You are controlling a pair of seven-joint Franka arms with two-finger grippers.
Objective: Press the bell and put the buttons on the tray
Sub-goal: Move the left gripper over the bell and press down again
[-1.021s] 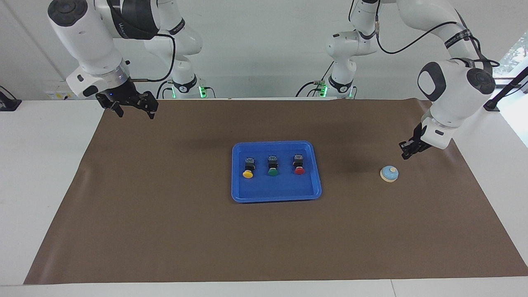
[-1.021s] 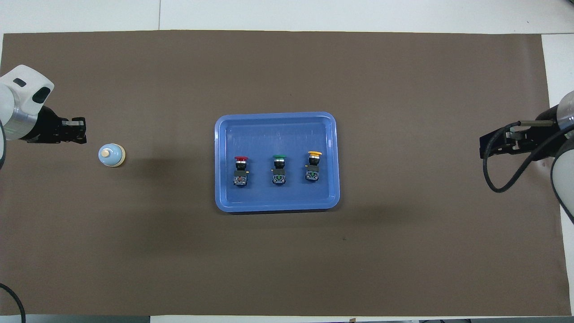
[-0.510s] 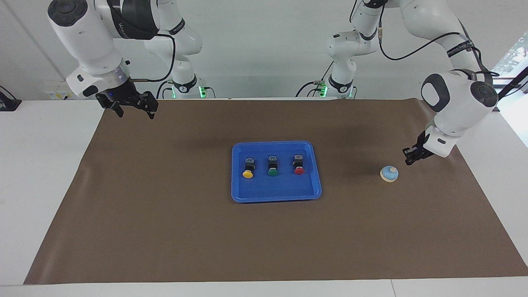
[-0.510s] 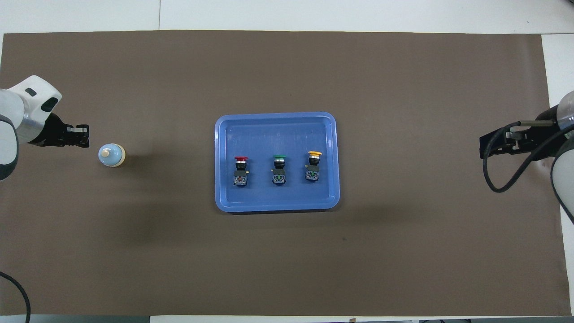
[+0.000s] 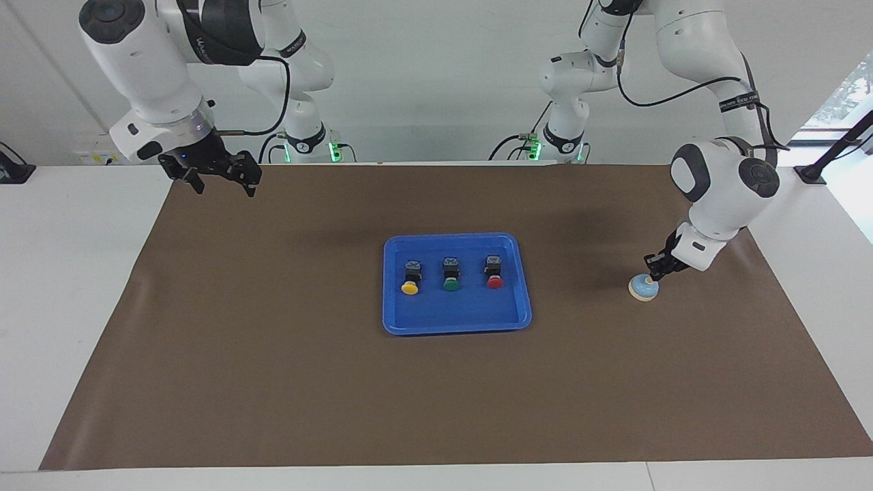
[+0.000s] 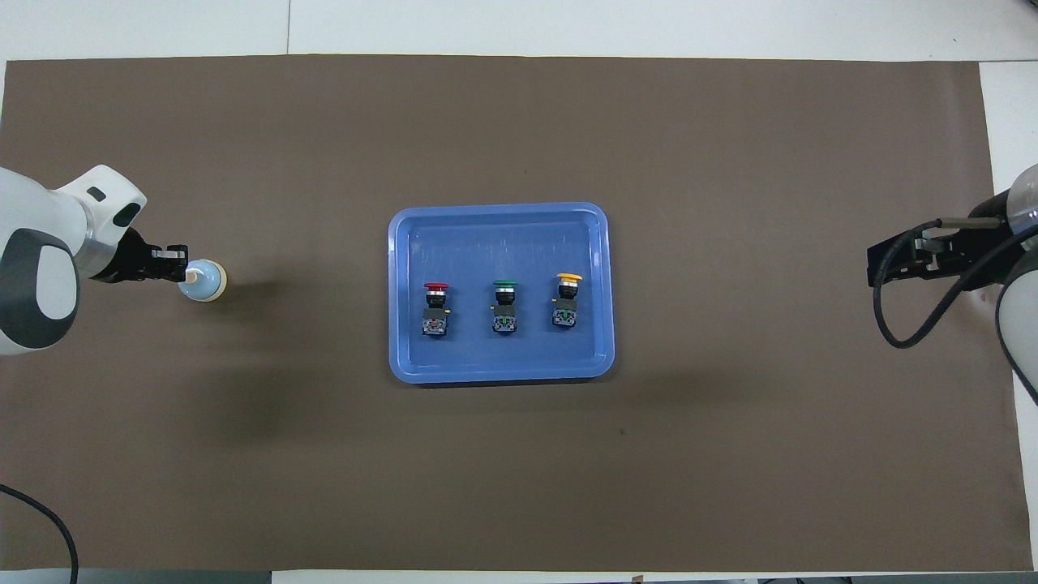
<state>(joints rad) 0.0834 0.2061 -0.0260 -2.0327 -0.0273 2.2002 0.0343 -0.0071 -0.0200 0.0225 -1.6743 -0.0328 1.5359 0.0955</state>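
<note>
The light-blue bell (image 5: 643, 290) (image 6: 206, 281) stands on the brown mat toward the left arm's end of the table. My left gripper (image 5: 652, 274) (image 6: 180, 271) is shut, and its tips sit at the bell's cream knob, seemingly touching it. The blue tray (image 5: 455, 322) (image 6: 499, 212) lies mid-table. In it lie the yellow button (image 5: 410, 278) (image 6: 568, 297), the green button (image 5: 451, 275) (image 6: 504, 303) and the red button (image 5: 494, 272) (image 6: 435, 307), side by side in a row. My right gripper (image 5: 218, 181) (image 6: 880, 264) waits open in the air over the mat's edge at the right arm's end.
A brown mat (image 5: 436, 402) covers most of the white table (image 5: 75, 286). A black cable (image 6: 900, 324) loops from the right arm's wrist. Both arm bases stand at the robots' end of the table.
My left gripper has swung down and toward the bell, from beside and above it to its knob. The right arm, tray and buttons have not moved.
</note>
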